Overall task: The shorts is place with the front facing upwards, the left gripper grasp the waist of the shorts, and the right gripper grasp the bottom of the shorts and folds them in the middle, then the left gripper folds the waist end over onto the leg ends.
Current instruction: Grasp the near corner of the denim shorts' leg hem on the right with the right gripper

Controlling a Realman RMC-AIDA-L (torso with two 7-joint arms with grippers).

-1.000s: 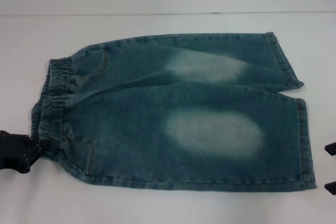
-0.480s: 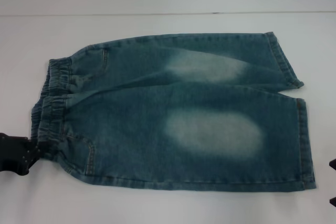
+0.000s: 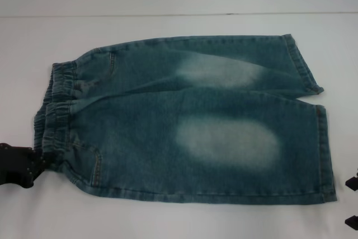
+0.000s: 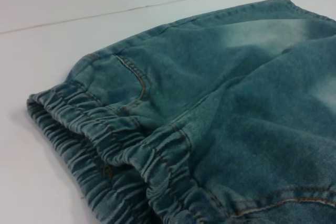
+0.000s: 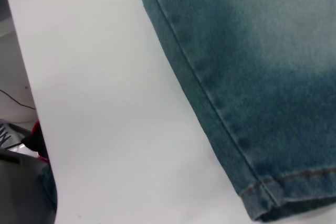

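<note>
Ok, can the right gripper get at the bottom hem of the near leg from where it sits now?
Probably yes. The right gripper sits at the table's edge just beside the near leg's hem, with only bare white table between them. The shorts lie flat, nothing on top.

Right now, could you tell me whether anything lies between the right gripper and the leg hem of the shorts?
Nothing visible does. The right gripper sits at the table's edge, beside the near leg hem of the shorts, with only bare tabletop between them.
</note>
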